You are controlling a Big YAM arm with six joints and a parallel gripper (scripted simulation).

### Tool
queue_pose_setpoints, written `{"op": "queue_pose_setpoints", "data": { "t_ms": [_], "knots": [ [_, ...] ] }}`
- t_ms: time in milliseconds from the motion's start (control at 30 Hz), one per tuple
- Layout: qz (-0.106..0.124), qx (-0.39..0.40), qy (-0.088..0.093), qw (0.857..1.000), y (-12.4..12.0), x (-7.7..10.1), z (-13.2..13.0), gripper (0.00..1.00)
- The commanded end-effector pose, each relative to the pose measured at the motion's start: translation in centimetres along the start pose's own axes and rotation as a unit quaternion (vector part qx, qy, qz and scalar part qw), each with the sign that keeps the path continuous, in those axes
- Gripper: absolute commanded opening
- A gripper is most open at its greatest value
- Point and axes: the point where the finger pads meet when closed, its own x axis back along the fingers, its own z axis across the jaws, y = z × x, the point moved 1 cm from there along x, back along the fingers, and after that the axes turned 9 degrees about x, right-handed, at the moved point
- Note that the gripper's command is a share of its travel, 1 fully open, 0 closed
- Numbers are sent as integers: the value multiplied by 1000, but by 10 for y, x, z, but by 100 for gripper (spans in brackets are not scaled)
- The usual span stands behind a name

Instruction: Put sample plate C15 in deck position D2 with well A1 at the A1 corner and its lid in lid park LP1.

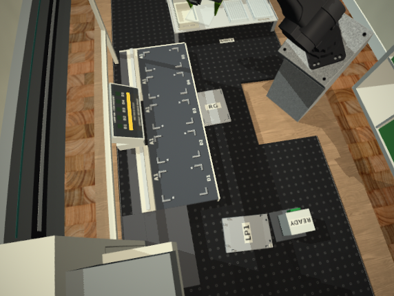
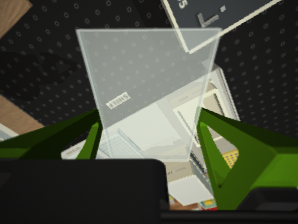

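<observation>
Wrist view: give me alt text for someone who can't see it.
The gripper is shut on a clear plate lid, one green finger on each side. Through and below the lid, shelf labware shows over black dotted matting, with a corner of the dark deck at top right.

shelf cut off at bottom edge, lid label unreadable
</observation>
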Motion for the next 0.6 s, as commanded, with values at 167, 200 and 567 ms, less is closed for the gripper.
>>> {"op": "queue_pose_setpoints", "data": {
  "t_ms": [167,200,567],
  "knots": [
    [3,62,-6,998,41,3,8,0],
    [3,62,-6,998,41,3,8,0],
    [3,102,-6,995,83,2,25,0]
  ]
}}
